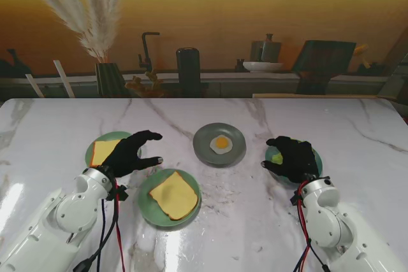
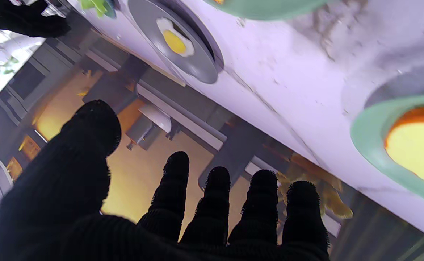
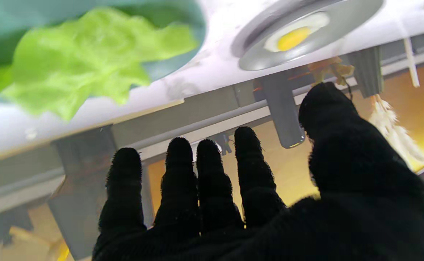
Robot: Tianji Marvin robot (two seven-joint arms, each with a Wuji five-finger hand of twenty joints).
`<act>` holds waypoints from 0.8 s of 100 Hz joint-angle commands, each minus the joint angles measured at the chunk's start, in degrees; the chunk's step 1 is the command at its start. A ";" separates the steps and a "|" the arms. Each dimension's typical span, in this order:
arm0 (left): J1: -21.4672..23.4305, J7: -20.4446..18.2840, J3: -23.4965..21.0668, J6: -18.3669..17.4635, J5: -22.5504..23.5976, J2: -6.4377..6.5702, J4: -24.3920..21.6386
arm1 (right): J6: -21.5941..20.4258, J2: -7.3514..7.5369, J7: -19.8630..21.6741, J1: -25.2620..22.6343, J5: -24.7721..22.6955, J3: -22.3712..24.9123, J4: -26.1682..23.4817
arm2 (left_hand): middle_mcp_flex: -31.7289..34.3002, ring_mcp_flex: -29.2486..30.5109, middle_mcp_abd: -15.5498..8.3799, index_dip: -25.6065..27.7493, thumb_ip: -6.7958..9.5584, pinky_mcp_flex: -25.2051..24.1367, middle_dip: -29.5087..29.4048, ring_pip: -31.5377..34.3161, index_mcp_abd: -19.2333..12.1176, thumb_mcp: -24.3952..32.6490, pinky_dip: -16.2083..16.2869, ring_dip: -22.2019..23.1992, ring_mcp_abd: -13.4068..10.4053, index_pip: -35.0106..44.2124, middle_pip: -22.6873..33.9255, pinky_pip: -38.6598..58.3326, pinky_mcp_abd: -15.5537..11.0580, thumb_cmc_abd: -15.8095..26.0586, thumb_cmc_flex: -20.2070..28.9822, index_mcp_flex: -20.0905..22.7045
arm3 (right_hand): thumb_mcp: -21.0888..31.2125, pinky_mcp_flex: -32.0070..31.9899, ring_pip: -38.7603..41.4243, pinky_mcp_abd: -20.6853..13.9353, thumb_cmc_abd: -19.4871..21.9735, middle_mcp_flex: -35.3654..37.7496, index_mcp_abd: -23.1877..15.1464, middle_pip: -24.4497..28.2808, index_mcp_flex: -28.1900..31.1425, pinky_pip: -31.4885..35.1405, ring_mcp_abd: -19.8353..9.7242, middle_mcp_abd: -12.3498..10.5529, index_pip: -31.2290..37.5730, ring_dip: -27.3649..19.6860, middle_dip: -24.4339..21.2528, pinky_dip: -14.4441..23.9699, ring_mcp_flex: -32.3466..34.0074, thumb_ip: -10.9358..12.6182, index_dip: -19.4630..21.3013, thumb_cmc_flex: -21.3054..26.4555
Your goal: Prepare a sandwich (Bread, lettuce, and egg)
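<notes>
A bread slice lies on a green plate near me. A second bread slice sits on another green plate at the left. My left hand hovers over this plate's right side, open, fingers spread, holding nothing. A fried egg rests on a grey plate in the middle. Lettuce lies on a green plate at the right. My right hand is above it, open, and hides most of it.
Behind the marble table runs a counter with a vase of pampas grass, a tap, a dark cylinder and a white bowl. Bare marble lies between the plates and along the far side.
</notes>
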 commanded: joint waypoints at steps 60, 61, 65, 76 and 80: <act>1.45 1.15 -0.31 2.49 0.84 -0.51 -0.17 | 11.60 1.99 5.56 10.91 -8.45 -2.51 12.97 | 0.43 1.02 -0.11 0.79 -3.21 -0.39 -0.23 0.05 -1.68 -3.17 1.18 0.52 -1.36 -0.28 -0.36 2.66 0.73 2.24 0.00 0.37 | 1.51 -4.89 1.76 0.22 -5.68 -11.15 5.80 2.66 -6.91 -2.38 -0.35 1.34 -6.28 1.42 3.80 0.57 -7.78 -0.06 -1.97 1.55; 1.44 1.16 -0.30 2.50 0.84 -0.51 -0.17 | 11.77 1.98 5.58 11.14 -8.33 -2.68 13.21 | 0.43 1.06 -0.09 0.81 -3.20 -0.39 -0.22 0.07 -1.67 -3.19 1.20 0.53 -1.34 -0.27 -0.35 2.69 0.73 2.26 0.03 0.41 | 1.51 -4.93 2.11 0.22 -5.66 -11.35 5.81 2.99 -6.89 -2.35 -0.37 1.34 -6.39 1.59 4.06 0.66 -7.94 -0.07 -1.98 1.56; 1.43 1.17 -0.30 2.60 0.79 -0.52 -0.19 | 12.54 1.93 5.69 11.93 -7.76 -3.35 14.06 | 0.48 1.06 -0.12 0.84 -3.19 -0.41 -0.19 0.09 -1.68 -3.24 1.28 0.58 -1.31 -0.27 -0.32 2.78 0.73 2.40 0.11 0.40 | 1.53 -5.11 2.50 0.15 -5.79 -11.71 5.92 3.31 -7.06 -2.37 -0.34 1.34 -6.62 1.80 4.34 0.76 -8.19 -0.07 -2.02 1.66; 1.45 1.17 -0.32 2.77 0.79 -0.53 -0.24 | 14.32 1.76 5.49 13.89 -6.57 -5.09 16.31 | 0.55 1.16 -0.10 0.95 -3.18 -0.44 -0.09 0.22 -1.63 -3.39 1.48 0.73 -1.33 -0.23 -0.26 2.98 0.75 2.75 0.38 0.56 | 1.56 -5.30 3.01 0.15 -5.95 -12.00 6.57 3.97 -7.18 -2.19 -0.54 1.49 -6.87 2.12 4.86 1.03 -8.75 -0.08 -2.03 1.77; 1.46 1.24 -0.33 2.83 0.82 -0.54 -0.24 | 14.72 1.71 5.39 14.47 -6.18 -5.58 17.05 | 0.65 1.23 -0.05 1.01 -3.16 -0.45 -0.04 0.30 -1.56 -3.40 1.56 0.80 -1.23 -0.18 -0.19 3.07 0.78 2.98 0.55 0.66 | 1.56 -5.29 3.26 0.07 -6.10 -12.13 6.71 4.19 -7.17 -2.08 -0.41 1.41 -6.92 2.26 5.04 1.12 -8.74 -0.08 -2.02 1.83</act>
